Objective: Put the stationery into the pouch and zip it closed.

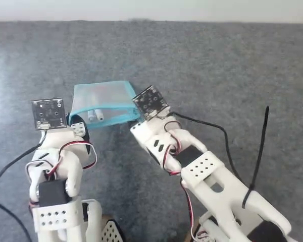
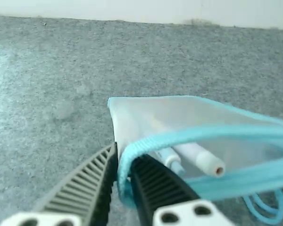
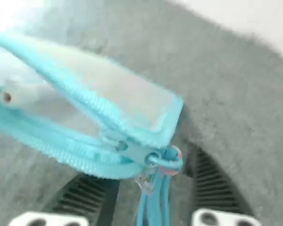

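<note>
From above, the pouch (image 1: 102, 101) lies on the grey tabletop (image 1: 232, 65) at about 11 o'clock from the middle. It is clear-walled with teal trim, and its mouth faces my two arms. My left arm (image 1: 55, 171) comes up from 7 o'clock and my right arm (image 1: 207, 171) from 5 o'clock. Their wrist cameras cover the pouch's near corners. A black cable (image 1: 261, 146) stands up at 3 o'clock, well apart from the pouch. A pale wall (image 1: 151, 9) runs along the far edge at 12 o'clock.

From my left wrist, my left hand (image 2: 122, 181) is pressed together on the teal edge of the pouch's open mouth. Two white pens (image 2: 198, 157) lie inside, tips toward the opening, and a teal cord loop (image 2: 266, 207) lies just beside the mouth.

From my right wrist, my right hand (image 3: 153, 193) is spread. The zip slider (image 3: 132, 151) and its dangling cords hang between the fingers (image 3: 85, 197), touching neither. Beyond is grey tabletop, then wall.
</note>
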Action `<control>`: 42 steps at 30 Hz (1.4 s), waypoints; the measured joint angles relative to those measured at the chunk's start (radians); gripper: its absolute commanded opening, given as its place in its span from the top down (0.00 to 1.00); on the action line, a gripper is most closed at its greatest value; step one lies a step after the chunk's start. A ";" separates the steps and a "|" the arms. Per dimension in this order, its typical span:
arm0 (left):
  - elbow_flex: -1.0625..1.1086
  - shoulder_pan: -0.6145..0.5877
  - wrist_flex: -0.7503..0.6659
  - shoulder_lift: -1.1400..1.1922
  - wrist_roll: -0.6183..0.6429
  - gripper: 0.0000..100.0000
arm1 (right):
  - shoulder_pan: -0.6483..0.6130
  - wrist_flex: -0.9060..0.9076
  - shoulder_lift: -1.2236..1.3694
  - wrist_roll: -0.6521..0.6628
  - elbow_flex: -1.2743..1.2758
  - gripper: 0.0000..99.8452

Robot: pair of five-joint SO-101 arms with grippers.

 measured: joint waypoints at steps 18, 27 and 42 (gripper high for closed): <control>0.051 0.002 -0.023 -0.011 0.002 0.99 | 0.046 -0.037 0.347 0.028 -0.097 0.98; 0.101 0.002 -0.083 -0.011 0.002 0.99 | 0.127 0.390 -0.057 0.081 -0.101 0.99; 0.158 0.109 -0.083 -0.020 0.003 0.99 | -0.143 0.787 -0.574 0.267 -0.124 0.99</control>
